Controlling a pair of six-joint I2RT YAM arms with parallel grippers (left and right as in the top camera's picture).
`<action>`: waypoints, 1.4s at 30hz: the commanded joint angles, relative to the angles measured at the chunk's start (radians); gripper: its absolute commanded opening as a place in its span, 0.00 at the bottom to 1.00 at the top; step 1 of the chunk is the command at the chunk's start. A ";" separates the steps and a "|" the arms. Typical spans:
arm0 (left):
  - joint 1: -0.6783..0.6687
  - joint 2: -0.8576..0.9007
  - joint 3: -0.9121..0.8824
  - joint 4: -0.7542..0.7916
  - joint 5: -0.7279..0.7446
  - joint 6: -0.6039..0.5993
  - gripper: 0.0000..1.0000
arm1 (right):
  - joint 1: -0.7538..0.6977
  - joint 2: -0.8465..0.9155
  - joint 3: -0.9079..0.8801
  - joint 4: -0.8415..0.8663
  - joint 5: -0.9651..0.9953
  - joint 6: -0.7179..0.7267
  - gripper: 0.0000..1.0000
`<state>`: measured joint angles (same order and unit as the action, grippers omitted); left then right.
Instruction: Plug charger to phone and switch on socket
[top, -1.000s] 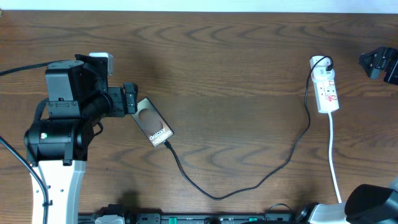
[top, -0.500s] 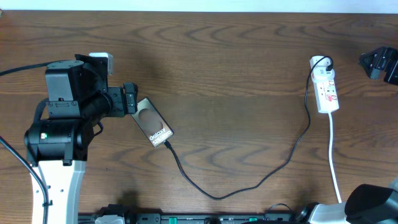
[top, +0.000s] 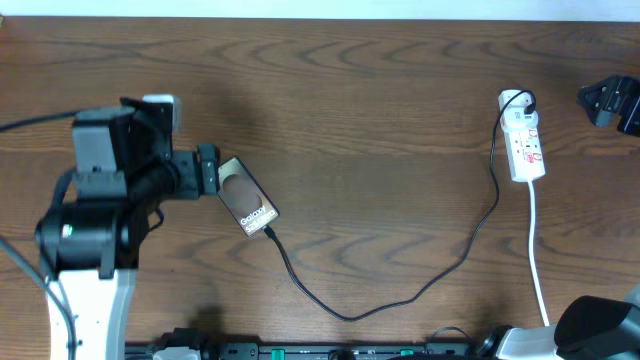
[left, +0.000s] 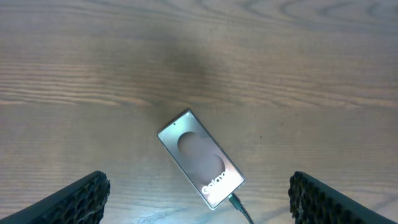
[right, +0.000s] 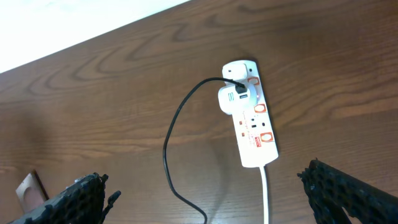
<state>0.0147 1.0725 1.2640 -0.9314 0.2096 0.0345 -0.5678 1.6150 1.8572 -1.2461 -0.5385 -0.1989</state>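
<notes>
The phone (top: 246, 199) lies at an angle on the wooden table, brown screen with white "Galaxy" text; it also shows in the left wrist view (left: 200, 157). The thin black charger cable (top: 400, 296) has its plug tip in the phone's lower end (left: 235, 202) and loops across to the white socket strip (top: 524, 138). The socket (right: 252, 118) has red switches and a plug with the black cable. My left gripper (top: 207, 165) is open beside the phone's upper end, wide jaws in the left wrist view (left: 199, 202). My right gripper (right: 208, 196) is open, above the socket.
The socket's white cord (top: 538, 262) runs toward the front edge. My right gripper is at the far right edge. The arm bases stand at the front left (top: 90, 230) and front right (top: 600, 330).
My left arm has shifted slightly toward the front. The phone, cable and socket have not moved.
</notes>
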 joint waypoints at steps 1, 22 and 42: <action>-0.005 -0.129 -0.058 0.010 -0.021 0.015 0.93 | -0.001 -0.005 0.007 -0.003 -0.002 0.011 0.99; 0.019 -0.914 -0.842 0.656 0.049 0.014 0.93 | -0.001 -0.005 0.007 -0.003 -0.002 0.011 0.99; 0.019 -1.071 -1.210 0.760 0.094 -0.039 0.93 | -0.001 -0.005 0.007 -0.003 -0.002 0.011 0.99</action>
<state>0.0303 0.0135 0.0856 -0.1799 0.2897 0.0181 -0.5678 1.6150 1.8572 -1.2484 -0.5343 -0.1944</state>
